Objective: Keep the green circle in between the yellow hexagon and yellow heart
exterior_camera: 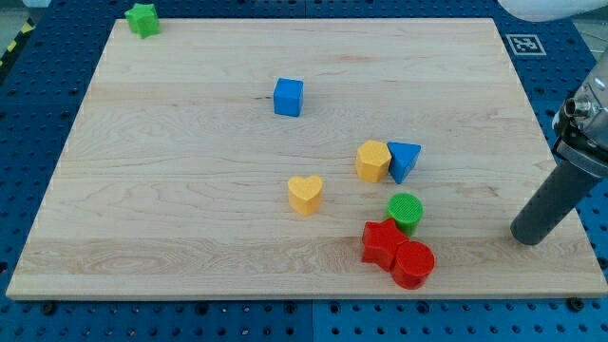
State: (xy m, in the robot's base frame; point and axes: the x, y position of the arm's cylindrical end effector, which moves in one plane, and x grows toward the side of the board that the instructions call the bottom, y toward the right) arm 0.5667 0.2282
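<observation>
The green circle (406, 210) lies on the wooden board toward the view's lower right, touching the red star (384, 242) just below it. The yellow hexagon (373, 160) is above and slightly left of the circle, touching the blue triangle (405, 160). The yellow heart (306, 194) is to the circle's left, apart from it. My tip (528, 238) rests on the board near its right edge, well to the right of the green circle and touching no block.
A red cylinder (413, 264) sits against the red star near the board's bottom edge. A blue cube (289, 97) is at the upper middle. A green star (142, 20) is at the top left corner. The board's right edge (556, 171) is close to the rod.
</observation>
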